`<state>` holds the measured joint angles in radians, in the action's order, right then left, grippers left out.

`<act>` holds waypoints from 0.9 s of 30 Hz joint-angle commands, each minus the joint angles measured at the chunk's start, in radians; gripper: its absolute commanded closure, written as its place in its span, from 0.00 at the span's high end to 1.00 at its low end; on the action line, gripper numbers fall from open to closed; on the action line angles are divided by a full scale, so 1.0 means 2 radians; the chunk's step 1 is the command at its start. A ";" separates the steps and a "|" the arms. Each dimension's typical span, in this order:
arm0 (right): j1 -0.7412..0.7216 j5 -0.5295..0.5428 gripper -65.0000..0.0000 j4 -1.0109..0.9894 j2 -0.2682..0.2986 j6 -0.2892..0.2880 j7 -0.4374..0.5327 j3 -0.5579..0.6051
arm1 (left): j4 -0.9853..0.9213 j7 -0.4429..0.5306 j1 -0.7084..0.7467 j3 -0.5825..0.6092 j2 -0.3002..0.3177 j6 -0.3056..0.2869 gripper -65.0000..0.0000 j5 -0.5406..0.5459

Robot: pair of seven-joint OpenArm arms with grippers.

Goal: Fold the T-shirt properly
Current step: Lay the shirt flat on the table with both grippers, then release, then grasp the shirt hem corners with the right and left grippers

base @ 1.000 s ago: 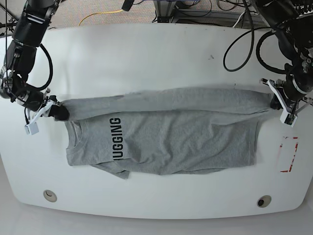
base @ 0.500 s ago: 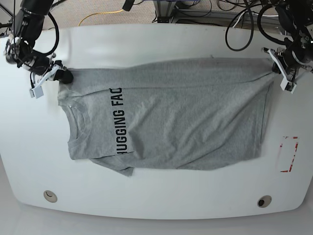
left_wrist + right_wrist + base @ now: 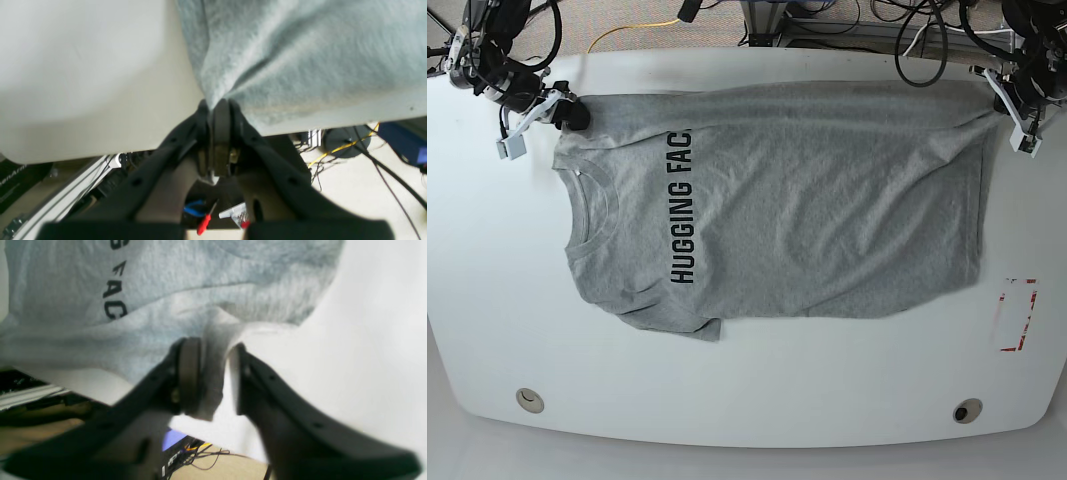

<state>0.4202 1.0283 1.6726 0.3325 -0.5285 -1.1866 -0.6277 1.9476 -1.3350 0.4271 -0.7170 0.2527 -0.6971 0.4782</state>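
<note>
Base view shows the T-shirt [image 3: 777,200] spread nearly flat across the white table [image 3: 747,390], its collar toward the view's left and hem toward the right, black lettering running sideways near the collar. A second ago the garment lay doubled over in a narrow band lower on the table; half a second ago it was partly opened; now its far edge has been drawn up almost to the table's back edge, and one sleeve still lies folded under at the near left. The left gripper [image 3: 1002,85], at the view's upper right, has travelled up with the cloth; in its wrist view the jaws are pressed together on a pinch of grey fabric [image 3: 213,103], which fans out from them over the table edge. The right gripper [image 3: 567,112], at the upper left beside the shoulder, has likewise moved back; in its wrist view the jaws [image 3: 213,373] now stand apart, a bunched fold of the shirt lying between them against one pad, so it no longer clamps the cloth. A red-marked tag [image 3: 1017,315] lies at the table's right.
</note>
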 commanded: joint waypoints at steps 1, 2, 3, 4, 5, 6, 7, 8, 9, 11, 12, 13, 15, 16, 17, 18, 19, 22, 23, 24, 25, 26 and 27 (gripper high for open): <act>0.006 0.011 0.54 0.028 0.007 -0.002 0.006 -0.006 | 0.007 0.000 0.006 -0.001 0.008 0.000 0.11 -0.003; 0.007 0.011 0.61 0.034 0.006 -0.002 0.006 -0.006 | 0.007 0.000 0.008 -0.001 0.008 0.000 0.18 -0.003; 0.009 0.011 0.70 0.045 0.006 -0.002 0.006 -0.006 | 0.007 0.000 0.009 -0.002 0.008 0.000 0.29 -0.003; 0.011 0.010 0.75 0.051 0.006 -0.002 0.006 -0.006 | 0.007 0.000 0.009 -0.003 0.008 0.000 0.37 -0.003; 0.013 0.009 0.78 0.056 0.006 -0.002 0.008 -0.006 | 0.007 0.000 0.009 -0.005 0.008 0.000 0.47 -0.003; 0.013 0.009 0.81 0.058 0.006 -0.002 0.010 -0.006 | 0.007 0.000 0.008 -0.006 0.008 0.000 0.57 -0.003; 0.007 0.009 0.82 0.058 0.006 -0.002 0.010 -0.010 | 0.007 0.000 0.005 -0.006 0.008 0.000 0.65 -0.003; -0.002 0.009 0.82 0.058 0.006 -0.002 0.011 -0.013 | 0.007 0.000 0.005 -0.006 0.008 0.000 0.69 -0.003; -0.016 0.008 0.82 0.058 0.006 -0.002 0.011 -0.016 | 0.007 0.000 0.004 -0.006 0.008 0.000 0.74 -0.003; -0.032 0.004 0.82 0.055 0.006 -0.002 0.011 -0.019 | 0.008 0.000 -0.006 -0.005 0.008 0.000 0.74 -0.002; -0.041 -0.001 0.82 0.051 0.006 -0.002 0.011 -0.019 | 0.008 0.000 -0.014 -0.003 0.008 0.000 0.74 -0.003; -0.057 -0.010 0.82 0.044 0.009 -0.002 0.011 -0.019 | 0.007 0.000 -0.024 -0.002 0.008 0.000 0.73 -0.003; -0.091 -0.031 0.82 0.031 0.010 -0.002 0.011 -0.017 | 0.007 0.000 -0.044 -0.002 0.008 0.000 0.72 -0.003; -0.111 -0.048 0.82 0.019 0.010 -0.003 0.011 -0.016 | 0.007 0.000 -0.060 -0.004 0.008 0.000 0.72 -0.003; -0.128 -0.062 0.82 0.009 0.010 -0.006 0.011 -0.016 | 0.007 -0.001 -0.071 -0.006 0.008 0.000 0.72 -0.004; -0.143 -0.074 0.82 0.001 0.010 -0.006 0.011 -0.016 | 0.007 -0.001 -0.081 -0.006 0.008 0.000 0.72 -0.004; -0.158 -0.084 0.82 -0.009 0.010 -0.007 0.011 -0.016 | 0.007 -0.001 -0.089 -0.006 0.008 0.000 0.72 -0.005; -0.217 -0.123 0.83 -0.055 0.010 -0.007 0.011 -0.015 | 0.007 -0.001 -0.120 -0.002 0.006 0.000 0.72 -0.032; -0.240 -0.139 0.83 -0.076 0.010 -0.007 0.011 -0.015 | 0.007 -0.001 -0.136 -0.002 0.005 0.000 0.72 -0.045; -0.256 -0.148 0.82 -0.091 0.011 -0.007 0.011 -0.015 | 0.007 -0.001 -0.146 -0.002 0.004 0.000 0.72 -0.055; -0.270 -0.156 0.83 -0.105 0.011 -0.008 0.011 -0.015 | 0.006 -0.001 -0.155 -0.002 0.004 0.000 0.72 -0.064; -0.286 -0.166 0.83 -0.121 0.011 -0.008 0.011 -0.015 | 0.006 -0.001 -0.164 -0.001 0.004 0.000 0.72 -0.072; -0.308 -0.179 0.83 -0.141 0.012 -0.008 0.012 -0.015 | 0.006 -0.001 -0.174 0.000 0.000 0.000 0.72 -0.082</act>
<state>-0.1448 0.6827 1.4250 0.3321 -0.5419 -1.1820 -0.6537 1.9453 -1.3537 0.1013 -0.7177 0.2451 -0.6975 0.3302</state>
